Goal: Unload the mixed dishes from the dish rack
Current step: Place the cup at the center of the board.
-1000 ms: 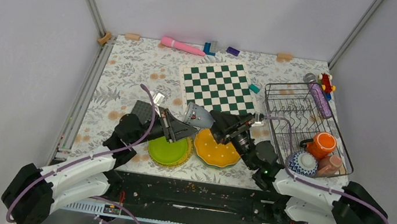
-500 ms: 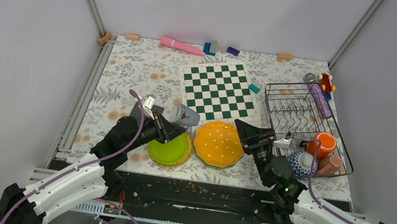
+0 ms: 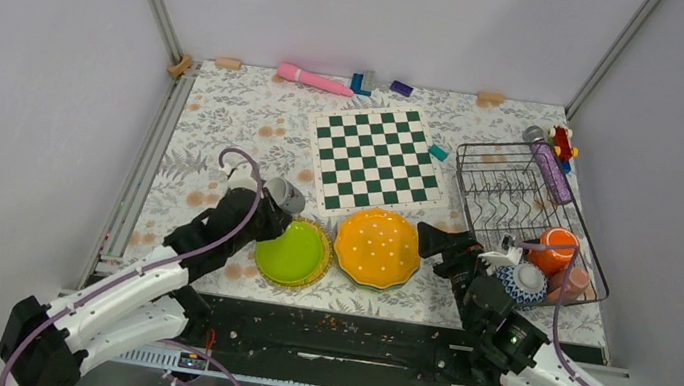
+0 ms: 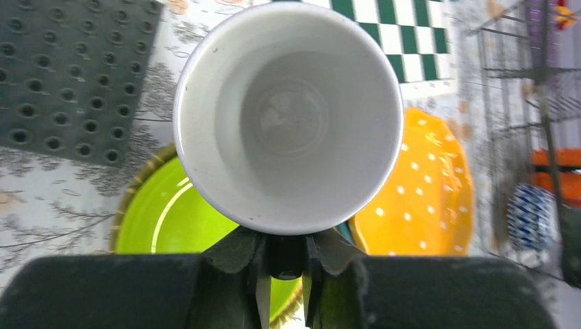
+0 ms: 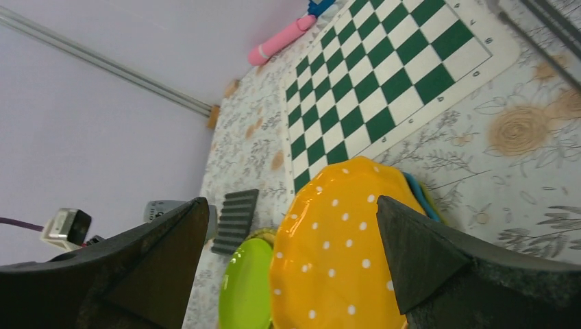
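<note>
My left gripper [image 3: 268,205] [image 4: 286,252] is shut on the handle of a white cup [image 3: 285,193] [image 4: 288,116], held in the air with its mouth facing the wrist camera, above the far left edge of the lime-green plate [image 3: 292,253] [image 4: 154,223]. An orange white-dotted plate [image 3: 377,246] [image 5: 342,260] lies to the right of the green one, on top of a teal one [image 5: 420,197]. My right gripper [image 3: 431,238] [image 5: 291,240] hangs open and empty between the orange plate and the dish rack [image 3: 502,197]. In the rack's near end sit an orange cup [image 3: 552,248], a patterned bowl [image 3: 520,280] and a pink cup [image 3: 570,283].
A green-and-white chessboard [image 3: 378,158] [image 5: 384,82] lies behind the plates. A grey studded baseplate [image 4: 62,68] lies left of the green plate. A pink wand [image 3: 314,78] and small blocks line the back wall. A purple tube [image 3: 553,172] and red toy [image 3: 561,140] sit at the rack's far corner.
The left gripper carried the white cup leftward, from between the two plates to the green plate's far left edge. The right gripper drew back to the right, off the orange plate, toward the rack.
</note>
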Controlling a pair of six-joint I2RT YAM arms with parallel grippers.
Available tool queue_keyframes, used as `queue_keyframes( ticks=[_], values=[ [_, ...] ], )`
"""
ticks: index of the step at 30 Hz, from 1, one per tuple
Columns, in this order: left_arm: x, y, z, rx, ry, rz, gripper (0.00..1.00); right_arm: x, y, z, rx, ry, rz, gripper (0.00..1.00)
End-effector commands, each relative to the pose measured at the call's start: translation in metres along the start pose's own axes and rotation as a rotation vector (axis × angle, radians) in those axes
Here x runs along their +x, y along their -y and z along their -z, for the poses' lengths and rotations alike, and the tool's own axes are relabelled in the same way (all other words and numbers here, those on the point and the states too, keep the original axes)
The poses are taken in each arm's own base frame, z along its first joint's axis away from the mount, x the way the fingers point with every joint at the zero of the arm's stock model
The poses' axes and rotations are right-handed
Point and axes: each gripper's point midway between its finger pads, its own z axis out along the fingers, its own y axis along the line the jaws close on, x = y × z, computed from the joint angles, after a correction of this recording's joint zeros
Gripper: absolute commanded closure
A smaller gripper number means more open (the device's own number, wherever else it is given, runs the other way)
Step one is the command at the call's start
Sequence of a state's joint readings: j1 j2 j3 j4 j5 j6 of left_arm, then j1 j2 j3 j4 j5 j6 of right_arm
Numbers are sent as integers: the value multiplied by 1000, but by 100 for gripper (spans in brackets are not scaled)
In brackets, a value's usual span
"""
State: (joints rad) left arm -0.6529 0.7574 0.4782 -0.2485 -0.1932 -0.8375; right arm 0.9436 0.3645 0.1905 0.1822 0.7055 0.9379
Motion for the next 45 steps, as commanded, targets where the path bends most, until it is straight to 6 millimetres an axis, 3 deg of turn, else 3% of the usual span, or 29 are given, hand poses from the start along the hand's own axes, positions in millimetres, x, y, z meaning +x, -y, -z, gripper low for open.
queue_keyframes(
  ticks=[1, 8, 18, 31, 35, 39, 45],
  values=[
    [-44, 4, -7, -102, 137, -17, 100, -19, 3, 3, 59, 35, 126, 0],
    [-58, 4, -48, -208, 133, -137, 100, -21, 15, 8, 132, -9, 273, 0],
    [-47, -10, -92, -314, 34, -228, 100, -42, 35, 17, 258, 22, 400, 0],
    [-24, -29, -114, -364, -47, -282, 99, -62, 56, 28, 374, 78, 478, 0],
    [-20, -36, -113, -390, -52, -266, 93, -69, 61, 33, 411, 93, 497, 0],
    [-17, -38, -109, -377, -48, -257, 73, -72, 63, 35, 418, 107, 484, 0],
    [-13, -34, -108, -354, -71, -260, 58, -75, 62, 37, 414, 111, 482, 0]
  ],
)
